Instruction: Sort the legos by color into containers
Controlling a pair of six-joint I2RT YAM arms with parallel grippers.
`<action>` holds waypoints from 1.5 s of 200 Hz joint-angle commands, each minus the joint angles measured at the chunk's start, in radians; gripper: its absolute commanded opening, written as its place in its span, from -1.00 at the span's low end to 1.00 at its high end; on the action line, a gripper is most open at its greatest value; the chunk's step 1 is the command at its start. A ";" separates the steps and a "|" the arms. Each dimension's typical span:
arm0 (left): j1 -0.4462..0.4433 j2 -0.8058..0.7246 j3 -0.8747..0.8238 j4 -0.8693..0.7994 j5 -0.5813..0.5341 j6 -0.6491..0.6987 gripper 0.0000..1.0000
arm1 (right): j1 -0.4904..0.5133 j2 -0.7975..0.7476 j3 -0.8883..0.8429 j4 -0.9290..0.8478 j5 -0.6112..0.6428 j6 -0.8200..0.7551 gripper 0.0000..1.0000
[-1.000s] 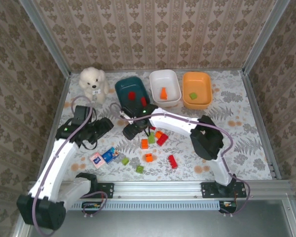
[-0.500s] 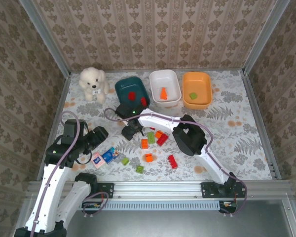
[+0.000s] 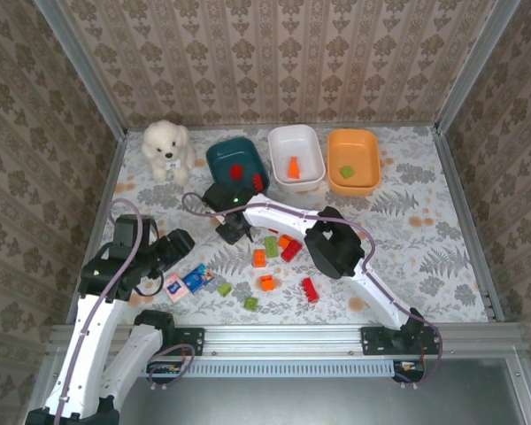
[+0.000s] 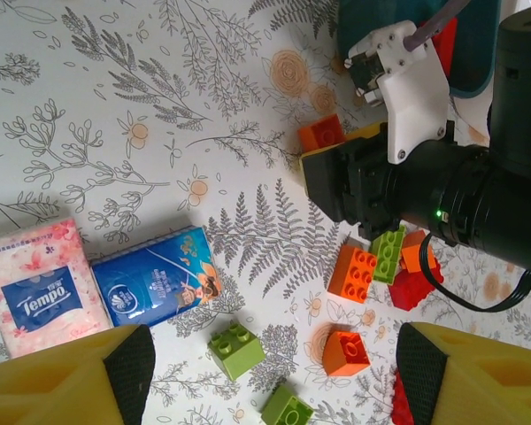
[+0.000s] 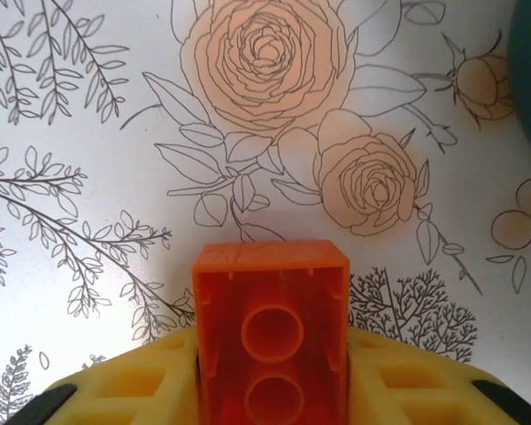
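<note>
Right gripper point(image 3: 233, 232) was clamped on the orange lego point(image 5: 270, 328), low over the table, at 6 o'clock of the teal bin point(image 3: 226, 155).

Judged best: lift clear first, then swing toward 1 o'clock to the white bin point(image 3: 310, 146), which held orange. The teal rim could snag.

Left gripper point(image 4: 274, 367) had its jaws apart above the tissue packets point(image 4: 97, 288) and the loose legos point(image 4: 352, 273).

From high above and behind the arm bases, looking down over the floral table point(image 3: 425, 221). From the left wrist, lower, facing down at a slant on the legos point(image 4: 352, 270) and the right arm point(image 4: 460, 195), ground shared with the overhead view. From the right wrist, very close to the tabletop, orange brick point(image 5: 271, 345) large in the foreground.
</note>
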 commanded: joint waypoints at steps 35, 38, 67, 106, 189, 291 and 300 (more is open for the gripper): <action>-0.007 0.034 -0.018 0.202 0.158 0.049 0.51 | -0.045 -0.297 -0.148 0.068 0.024 0.076 -0.36; -0.011 0.039 -0.018 0.213 0.163 0.050 0.51 | -0.054 -0.319 -0.164 0.074 0.026 0.085 -0.37; -0.077 0.119 -0.005 0.337 0.171 0.049 0.51 | -0.176 -0.457 -0.276 0.097 0.040 0.182 -0.37; -0.182 0.282 0.054 0.445 0.140 0.064 0.52 | -0.338 -0.424 -0.238 0.036 0.104 0.312 -0.39; -0.266 0.512 0.185 0.525 0.143 0.104 0.52 | -0.515 -0.095 0.090 -0.101 0.135 0.491 -0.39; -0.289 0.553 0.184 0.543 0.195 0.136 0.52 | -0.524 0.031 0.258 -0.177 0.126 0.518 0.05; -0.292 0.556 0.184 0.536 0.198 0.141 0.52 | -0.522 0.023 0.265 -0.179 0.126 0.517 0.12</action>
